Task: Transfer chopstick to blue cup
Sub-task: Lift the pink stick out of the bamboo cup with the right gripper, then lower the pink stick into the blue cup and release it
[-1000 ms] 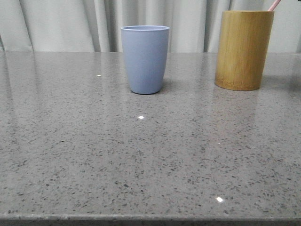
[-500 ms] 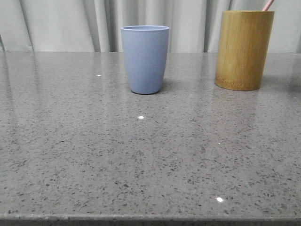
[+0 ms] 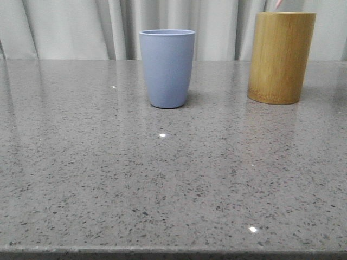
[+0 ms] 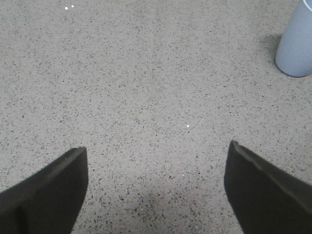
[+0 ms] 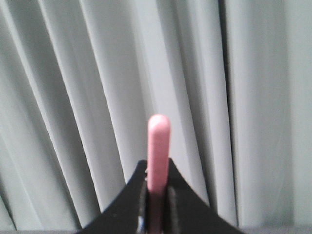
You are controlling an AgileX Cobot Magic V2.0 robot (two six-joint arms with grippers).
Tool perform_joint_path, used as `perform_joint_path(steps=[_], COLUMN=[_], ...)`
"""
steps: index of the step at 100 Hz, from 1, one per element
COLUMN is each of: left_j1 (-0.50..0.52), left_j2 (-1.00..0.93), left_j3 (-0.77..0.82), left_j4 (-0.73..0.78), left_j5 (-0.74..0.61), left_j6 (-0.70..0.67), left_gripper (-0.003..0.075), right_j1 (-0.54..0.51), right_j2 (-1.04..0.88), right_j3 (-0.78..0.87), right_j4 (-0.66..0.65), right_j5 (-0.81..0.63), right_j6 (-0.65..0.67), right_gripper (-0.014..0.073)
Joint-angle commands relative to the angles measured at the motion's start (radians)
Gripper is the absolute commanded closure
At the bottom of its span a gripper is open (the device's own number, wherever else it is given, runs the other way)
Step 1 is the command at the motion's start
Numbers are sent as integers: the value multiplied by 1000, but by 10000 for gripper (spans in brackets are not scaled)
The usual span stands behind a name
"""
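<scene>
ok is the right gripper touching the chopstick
Touching. The right wrist view shows the right gripper shut on the pink chopstick, both fingers pressed against it.

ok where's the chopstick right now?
In the right wrist view the chopstick is pinched in the right gripper, curtain behind it. The front view shows a pink blur above the bamboo cup.

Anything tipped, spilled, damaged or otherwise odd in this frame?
Nothing stands out. The blue cup and the bamboo cup stand upright and apart on the table, with no spill or damage. The right gripper is shut on the chopstick, held straight between its fingers. The left gripper is open over bare table.
</scene>
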State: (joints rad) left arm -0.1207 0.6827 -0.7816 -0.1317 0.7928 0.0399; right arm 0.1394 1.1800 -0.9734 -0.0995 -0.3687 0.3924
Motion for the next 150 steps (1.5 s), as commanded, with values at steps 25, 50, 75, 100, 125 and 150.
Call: perform_joint_path(steps=[25, 50, 75, 100, 125, 150], left_j1=[1, 1, 1, 1, 1, 1], left_j2=[2, 2, 2, 2, 2, 2], left_j3=[-23, -23, -23, -23, -23, -23], left_j4=[-15, -15, -15, -15, -15, -15], left_j5=[-63, -62, -56, -56, -56, -56], left_j6=[-10, -10, -10, -10, -10, -10], left_gripper=[164, 164, 164, 164, 164, 164], right_j1=[117, 301, 355, 360, 360, 359], right_j2=[-51, 56, 205, 313, 323, 319], right_j3=[-206, -206, -206, -206, -206, -206], right_j4=[-43, -43, -43, -43, -43, -35], right_j5=[173, 78, 5, -6, -16, -10], right_j6=[2, 4, 4, 15, 36, 36], right_gripper=[652, 652, 652, 650, 479, 120])
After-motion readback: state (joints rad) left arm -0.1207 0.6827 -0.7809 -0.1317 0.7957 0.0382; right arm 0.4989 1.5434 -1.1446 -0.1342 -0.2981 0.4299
